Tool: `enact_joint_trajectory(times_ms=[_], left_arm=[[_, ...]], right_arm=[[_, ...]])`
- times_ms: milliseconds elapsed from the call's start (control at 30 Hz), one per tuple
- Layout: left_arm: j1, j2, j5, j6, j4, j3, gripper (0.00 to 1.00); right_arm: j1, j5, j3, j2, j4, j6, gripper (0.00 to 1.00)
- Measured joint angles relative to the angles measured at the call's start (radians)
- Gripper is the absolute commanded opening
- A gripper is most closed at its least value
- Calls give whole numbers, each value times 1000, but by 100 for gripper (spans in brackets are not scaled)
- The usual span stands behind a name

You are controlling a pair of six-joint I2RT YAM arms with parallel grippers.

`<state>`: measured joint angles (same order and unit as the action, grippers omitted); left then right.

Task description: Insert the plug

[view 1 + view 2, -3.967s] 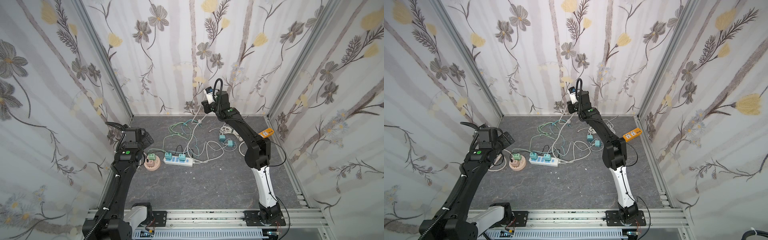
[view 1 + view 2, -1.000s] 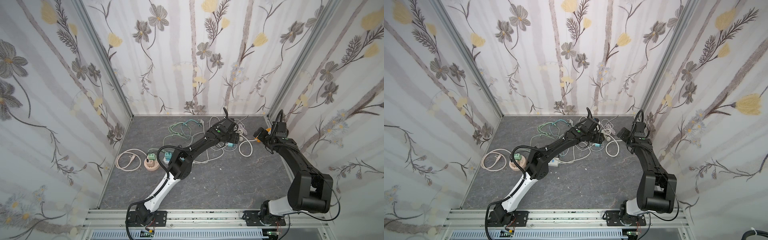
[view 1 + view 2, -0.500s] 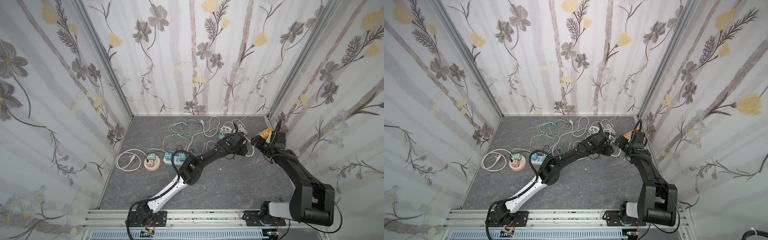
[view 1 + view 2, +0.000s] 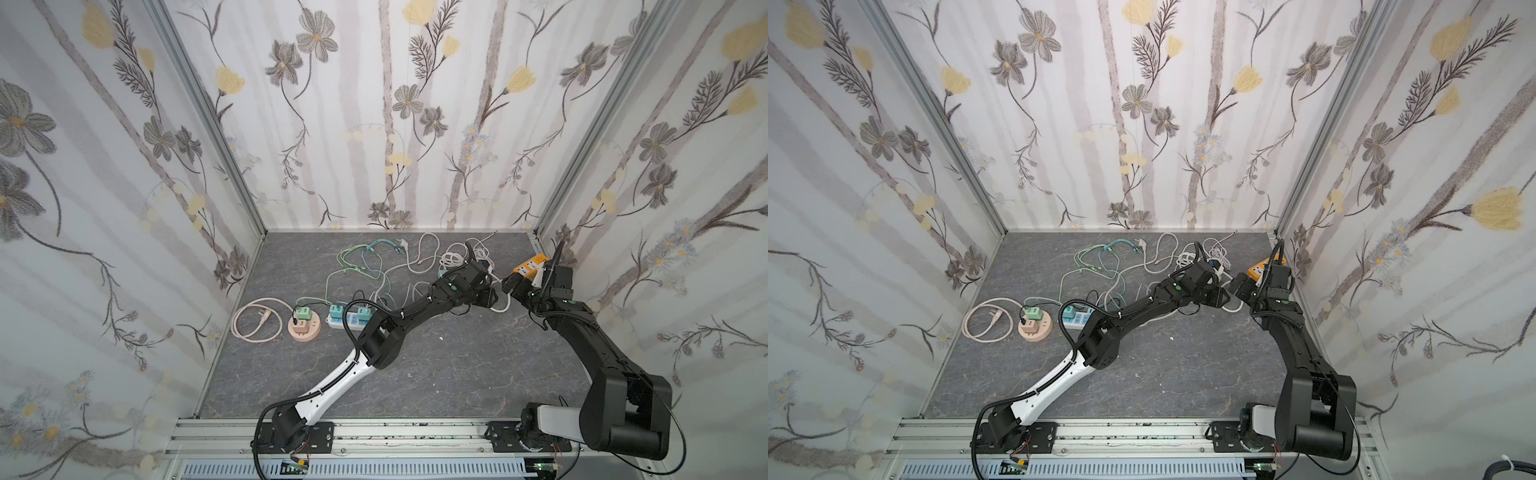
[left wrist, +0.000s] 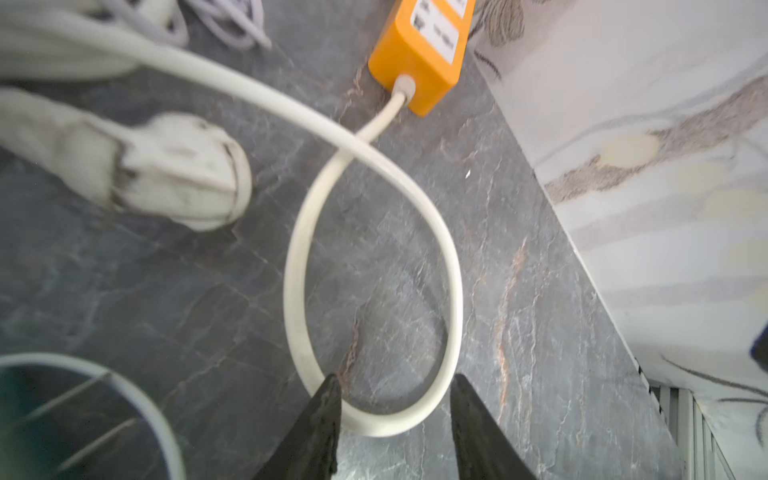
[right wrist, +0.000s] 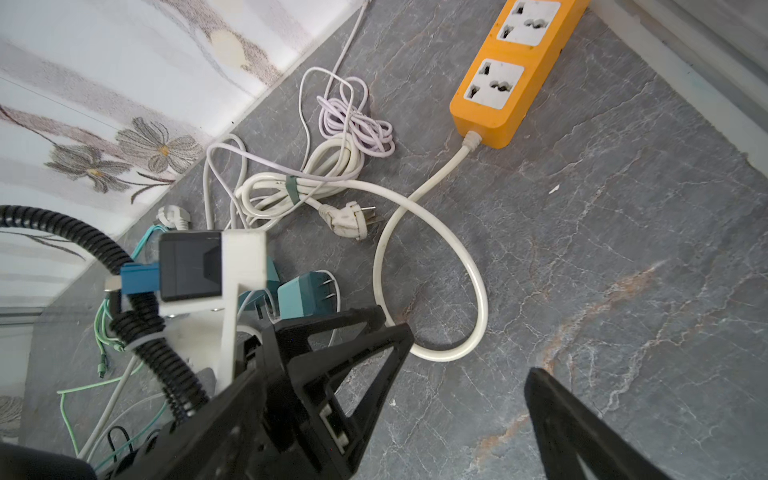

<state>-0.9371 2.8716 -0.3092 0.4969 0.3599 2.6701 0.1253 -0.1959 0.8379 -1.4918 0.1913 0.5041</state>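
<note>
Hovering, left pincer (image 5: 392, 382) half-spread, right pincer (image 6: 469, 353) wide; only right wrist shows plug (image 6: 347, 222) prongs.

Left tool (image 5: 395, 380) swung across to the cord loop (image 5: 291, 270).

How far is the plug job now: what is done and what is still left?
Done: nothing yet; both sockets visible on the orange power strip are empty. In hand: the left gripper, jaws open, is low over the strip's cable loop and grips nothing; the right gripper stands open beside it. Left: grasp a plug, perhaps the white plug lying loose on the table, and push it in.
</note>
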Motion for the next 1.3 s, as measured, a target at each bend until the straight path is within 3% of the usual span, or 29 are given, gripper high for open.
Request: enact_joint_trajectory(times_ms=[100, 167, 300, 433, 700, 1000, 1300], left_arm=[[9, 4, 10, 5, -6, -2, 48], [14, 10, 17, 8, -12, -2, 47], [21, 13, 25, 8, -6, -4, 45], [37, -14, 28, 2, 29, -26, 45], [64, -115, 41, -26, 54, -139, 47], [89, -159, -100, -48, 81, -196, 47], [158, -432, -225, -37, -39, -521, 49]], right_arm=[[0, -38, 23, -80, 14, 9, 73], [0, -52, 40, -136, 27, 30, 49], [0, -34, 51, -205, 48, 81, 16], [-2, -24, 71, -273, 79, 126, 0], [-56, 74, 216, -392, 196, 235, 0], [-152, 255, 465, -507, 456, 274, 0], [-238, 322, 573, -562, 624, 397, 0]])
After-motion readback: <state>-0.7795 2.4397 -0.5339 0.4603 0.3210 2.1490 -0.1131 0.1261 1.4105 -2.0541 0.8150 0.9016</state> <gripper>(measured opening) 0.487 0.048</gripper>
